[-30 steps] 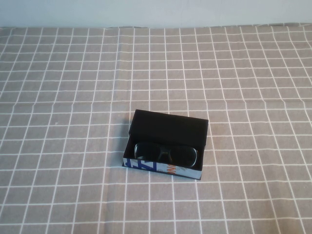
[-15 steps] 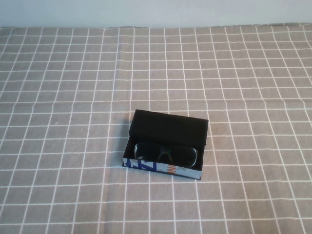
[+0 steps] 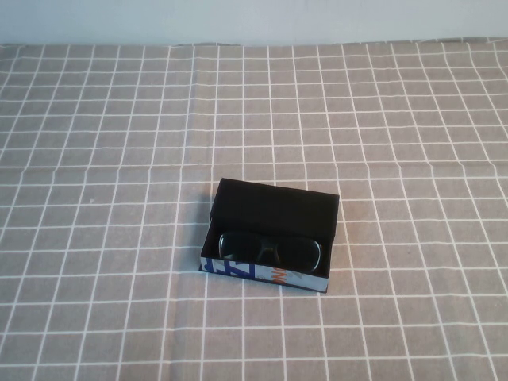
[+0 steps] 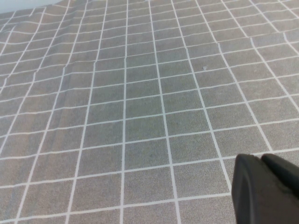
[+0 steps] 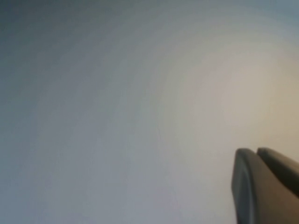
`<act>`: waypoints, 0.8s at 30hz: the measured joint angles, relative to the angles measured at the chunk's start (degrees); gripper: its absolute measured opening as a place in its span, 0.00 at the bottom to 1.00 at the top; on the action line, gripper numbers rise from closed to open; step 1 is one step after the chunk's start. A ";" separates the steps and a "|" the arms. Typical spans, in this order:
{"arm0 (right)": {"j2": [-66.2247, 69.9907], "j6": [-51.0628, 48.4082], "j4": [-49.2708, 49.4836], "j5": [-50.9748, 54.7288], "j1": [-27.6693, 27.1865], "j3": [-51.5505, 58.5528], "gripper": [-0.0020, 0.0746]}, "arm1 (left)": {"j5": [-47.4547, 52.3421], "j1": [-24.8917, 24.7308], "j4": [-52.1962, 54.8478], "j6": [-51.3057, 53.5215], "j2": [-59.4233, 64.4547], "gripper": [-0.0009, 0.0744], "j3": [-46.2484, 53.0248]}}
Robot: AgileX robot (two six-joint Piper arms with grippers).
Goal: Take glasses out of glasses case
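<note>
The glasses case [image 3: 270, 276] lies open near the middle of the table in the high view, its black lid [image 3: 278, 208] folded back and its blue, white and orange side facing me. The black glasses [image 3: 270, 251] lie inside it, lenses showing. Neither arm shows in the high view. My left gripper [image 4: 261, 161] shows only in the left wrist view, shut, over bare cloth. My right gripper [image 5: 257, 154] shows only in the right wrist view, shut, against a plain pale wall. Neither wrist view shows the case.
A grey tablecloth with a white grid [image 3: 119, 159] covers the whole table up to the pale wall [image 3: 254, 20] at the back. A fold in the cloth runs across it behind the case.
</note>
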 joint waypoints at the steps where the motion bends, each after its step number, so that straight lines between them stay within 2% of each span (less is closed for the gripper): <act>1: 0.82 0.00 0.00 3.47 0.00 -3.11 0.00 | 0.00 0.00 0.00 0.00 0.00 0.01 0.00; 7: 12.55 0.00 1.74 22.87 0.00 -17.32 0.00 | 0.00 0.00 0.00 0.00 0.00 0.01 0.00; 12: 24.35 0.00 6.25 32.85 0.00 -21.63 0.00 | 0.00 0.00 0.00 0.00 0.00 0.01 0.00; 17: 32.33 0.00 7.53 35.92 0.00 -21.73 0.00 | 0.00 0.00 0.00 0.00 0.00 0.01 0.00; 24: 38.31 0.00 17.06 34.72 0.00 -21.73 0.00 | 0.00 0.00 0.00 0.00 0.00 0.01 0.00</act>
